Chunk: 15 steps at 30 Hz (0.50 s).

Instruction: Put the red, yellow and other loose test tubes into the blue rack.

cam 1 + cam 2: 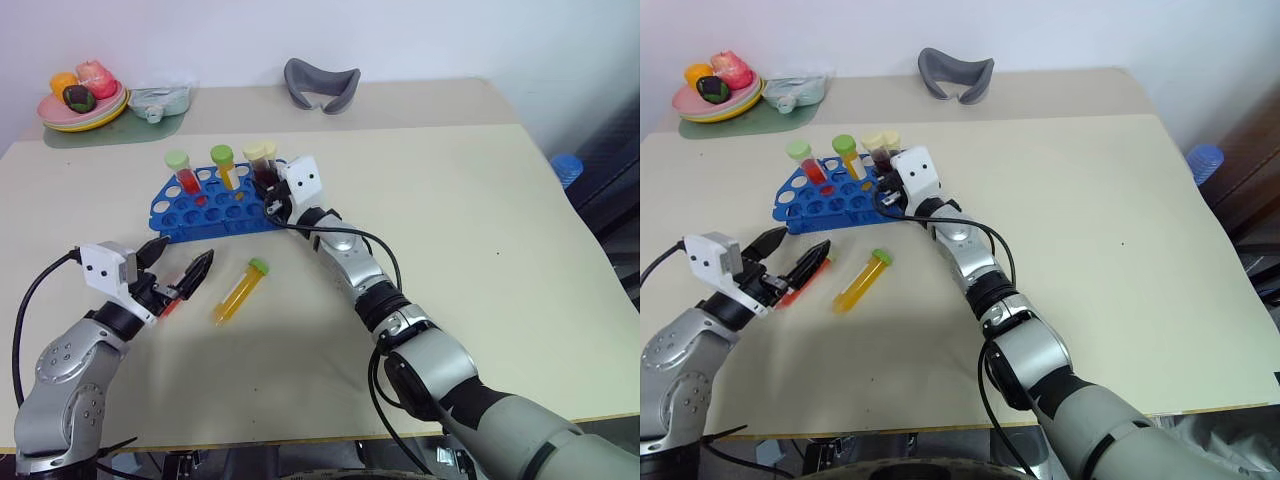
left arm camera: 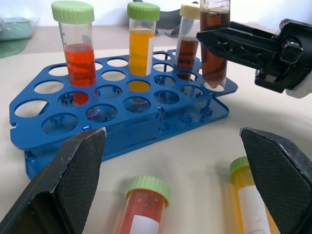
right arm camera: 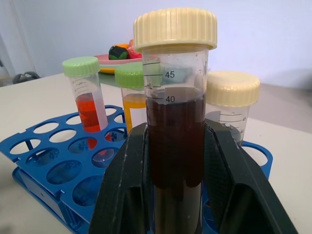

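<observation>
Dark brown tube (image 3: 175, 126), cream cap, upright over a corner hole of the blue rack (image 2: 122, 112), pinched mid-body by right gripper (image 2: 243, 46) jaws. Rigid, smooth plastic, liquid-weighted; likely slippery, best held below the cap. Red tube (image 2: 141, 214) and yellow tube (image 1: 240, 290) lie on the surface near the rack, only the red one between spread left gripper (image 1: 180, 270) jaws.

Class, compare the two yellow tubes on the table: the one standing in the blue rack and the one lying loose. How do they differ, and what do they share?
The racked yellow tube stands upright in a hole of the blue rack; the loose yellow tube lies on its side on the table. The racked one stands between other tubes; the loose one lies near the open left pincer. Both hold yellow-orange liquid under green caps.
</observation>
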Each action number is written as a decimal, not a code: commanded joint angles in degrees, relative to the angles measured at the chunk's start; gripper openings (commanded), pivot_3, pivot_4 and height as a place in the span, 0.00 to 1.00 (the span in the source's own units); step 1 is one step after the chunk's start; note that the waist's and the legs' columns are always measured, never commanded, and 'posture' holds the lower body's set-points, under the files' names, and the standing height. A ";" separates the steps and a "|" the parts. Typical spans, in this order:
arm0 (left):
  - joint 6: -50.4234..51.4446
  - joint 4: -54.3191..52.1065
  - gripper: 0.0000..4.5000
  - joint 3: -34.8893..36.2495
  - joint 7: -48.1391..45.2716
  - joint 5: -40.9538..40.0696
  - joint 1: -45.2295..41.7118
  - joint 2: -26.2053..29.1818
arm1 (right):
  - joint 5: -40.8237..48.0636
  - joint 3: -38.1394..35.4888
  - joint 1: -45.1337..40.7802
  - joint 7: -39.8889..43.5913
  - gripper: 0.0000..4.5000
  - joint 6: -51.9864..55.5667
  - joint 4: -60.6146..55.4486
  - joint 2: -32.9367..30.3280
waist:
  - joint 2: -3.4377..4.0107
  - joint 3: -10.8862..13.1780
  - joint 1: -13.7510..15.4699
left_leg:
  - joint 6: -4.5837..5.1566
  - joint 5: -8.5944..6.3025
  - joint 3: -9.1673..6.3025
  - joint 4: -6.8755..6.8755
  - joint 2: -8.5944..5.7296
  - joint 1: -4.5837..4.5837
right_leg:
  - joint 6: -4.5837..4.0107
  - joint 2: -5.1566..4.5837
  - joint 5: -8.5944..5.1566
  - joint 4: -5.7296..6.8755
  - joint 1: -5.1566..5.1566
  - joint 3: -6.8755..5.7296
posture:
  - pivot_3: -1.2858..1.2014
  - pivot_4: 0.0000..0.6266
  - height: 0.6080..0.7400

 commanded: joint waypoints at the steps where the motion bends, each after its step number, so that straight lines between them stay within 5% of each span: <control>1: -1.55 -1.54 1.00 0.88 -0.50 -0.52 0.53 0.05 | 0.07 -1.28 -0.41 1.90 0.30 -0.75 -0.84 1.21 | 0.00 0.00 -0.16 | 0.00 0.00 0.00 0.00 0.00 0.00 | 0.00 0.00 0.00 0.00 0.00 0.00 | 0.52 0.24 1.00; 7: -1.96 -1.09 1.00 0.37 -1.36 -0.44 0.82 0.01 | 0.23 -2.80 0.01 2.39 0.97 -1.92 -3.08 1.45 | 0.00 0.00 -0.50 | 0.00 0.00 0.00 -0.01 0.00 0.05 | 0.00 0.01 0.00 0.03 0.00 0.01 | 0.52 0.24 1.00; 15: -1.19 -1.92 1.00 -0.72 -2.58 0.37 1.21 1.61 | 0.55 -1.26 4.94 6.82 0.99 -0.80 -17.44 -0.47 | 0.00 0.00 -0.34 | 0.00 0.00 0.00 -0.02 0.00 0.06 | 0.00 0.01 0.00 0.03 0.02 0.02 | 0.52 0.24 1.00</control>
